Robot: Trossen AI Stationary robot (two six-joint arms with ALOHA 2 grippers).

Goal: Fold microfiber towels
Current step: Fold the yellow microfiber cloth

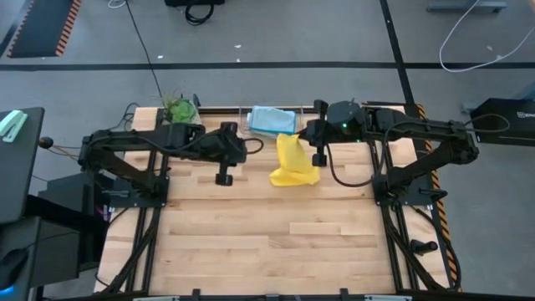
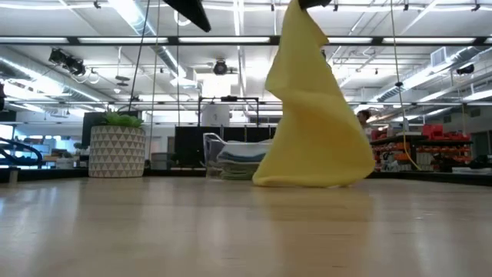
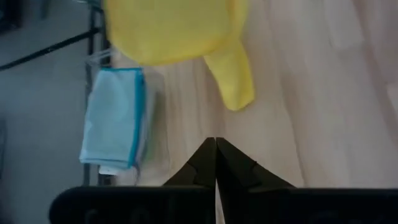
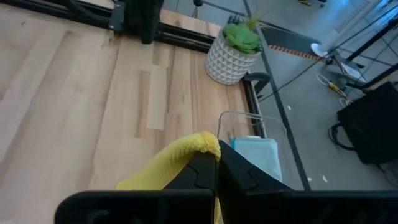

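Evidently the right gripper [image 4: 214,163] was clamped on a top corner of the yellow towel [image 1: 294,164], fingers pressed together with a nub of cloth bunched between them. From that pinch the towel hung down in a loose cone, its lower hem spread and resting on the table [image 1: 251,234] directly below the gripper. The likely purpose of holding one corner high was to let the cloth fall open under its own weight before it was laid flat for folding; that laying-out was not yet done.

The left gripper [image 3: 216,163] was shut on nothing, its fingertips meeting in a point. It hovered above bare table just beside the hanging towel, with the towel ahead of its fingers, seemingly placed to take a second corner.

Beyond both grippers, at the far table edge, a light blue towel [image 1: 272,119] lay folded flat in the clear bin [image 1: 247,122], apparently the store for finished or waiting cloths. The potted plant [image 1: 179,109] stood to the far side of the left gripper, clear of the work.

As to materials: the yellow cloth was soft, matt and limp, with a fine nap and thick draped folds. The blue towel showed a darker bound edge. The table was pale wood in smooth butcher-block strips. The pot was white with a triangular pattern.
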